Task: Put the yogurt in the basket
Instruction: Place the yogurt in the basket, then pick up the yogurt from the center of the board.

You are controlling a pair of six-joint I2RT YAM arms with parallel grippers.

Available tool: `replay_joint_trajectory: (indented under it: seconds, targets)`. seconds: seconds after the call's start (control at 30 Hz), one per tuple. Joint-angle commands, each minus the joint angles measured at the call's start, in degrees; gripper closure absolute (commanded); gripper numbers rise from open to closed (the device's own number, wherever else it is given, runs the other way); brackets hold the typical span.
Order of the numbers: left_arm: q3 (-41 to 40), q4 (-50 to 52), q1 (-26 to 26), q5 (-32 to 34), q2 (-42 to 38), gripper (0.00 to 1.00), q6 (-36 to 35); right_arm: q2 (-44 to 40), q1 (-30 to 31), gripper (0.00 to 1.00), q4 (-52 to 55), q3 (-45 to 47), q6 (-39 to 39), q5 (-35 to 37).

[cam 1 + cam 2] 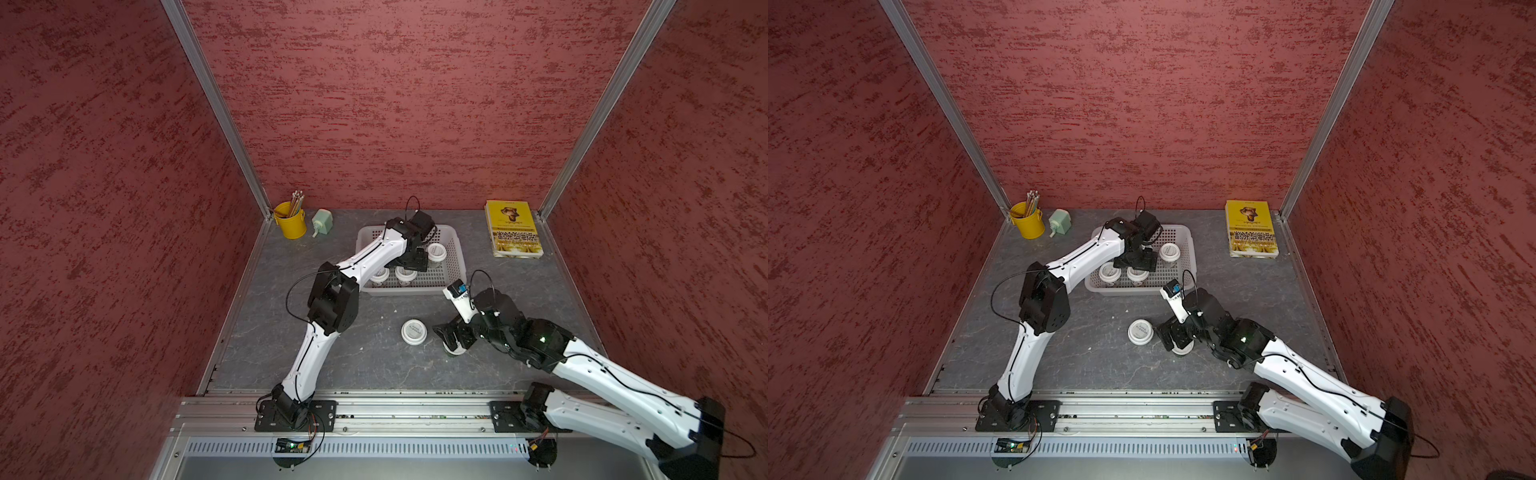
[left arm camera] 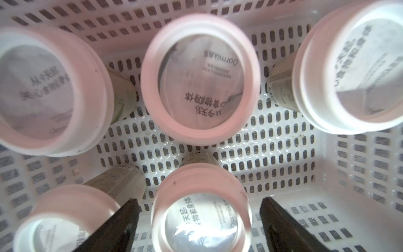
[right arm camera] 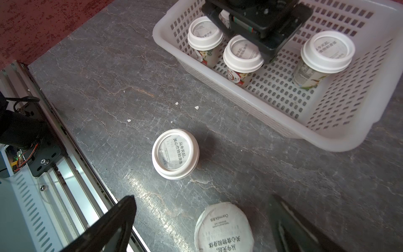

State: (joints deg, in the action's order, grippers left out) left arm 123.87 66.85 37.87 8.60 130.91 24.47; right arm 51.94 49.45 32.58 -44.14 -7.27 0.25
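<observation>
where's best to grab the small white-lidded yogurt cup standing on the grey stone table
Likely straight down from above, closing on the sides just under the round lid: the white-lidded yogurt cup stands upright, and its overhanging lid resists slipping.

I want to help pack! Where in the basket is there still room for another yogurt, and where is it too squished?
Free: the basket corner nearest the right claw, between the end yogurt cup and the front rim. Also the table strip between basket and book. Crowded: under the left claw, four more cups stand close together.
</observation>
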Motion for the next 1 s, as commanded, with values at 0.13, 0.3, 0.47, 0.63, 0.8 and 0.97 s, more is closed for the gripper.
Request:
replay_joint_trajectory:
  seconds: [0.13,0.3,0.47,0.63,0.8,0.97]
  targets:
    - [6.7,2.0,-0.2,4.3,-1.8,0.09,-2.2,0.2,0.6,0.02,-0.5,0.4,0.3,-0.2]
    - [9.6,3.5,1.8,7.9,-5.1,0.09,-2.7,0.6,0.6,0.02,1.3,-0.9,0.1,1.0]
    - [5.7,3.3,5.1,12.8,-13.4,0.06,-3.0,4.0,0.6,0.02,5.3,-4.4,0.0,1.0]
    - [-5.7,-1.1,7.2,15.6,-25.1,0.03,-2.2,8.9,0.6,0.02,7.2,-8.0,0.0,-2.3]
    - [-21.3,-5.2,5.9,15.9,-38.9,0.00,-0.4,14.0,1.2,0.02,9.5,-11.3,0.0,-4.4]
    - [-35.6,-8.3,4.2,11.2,-50.6,0.00,-2.0,21.2,2.5,0.01,11.5,-15.1,0.0,-4.9]
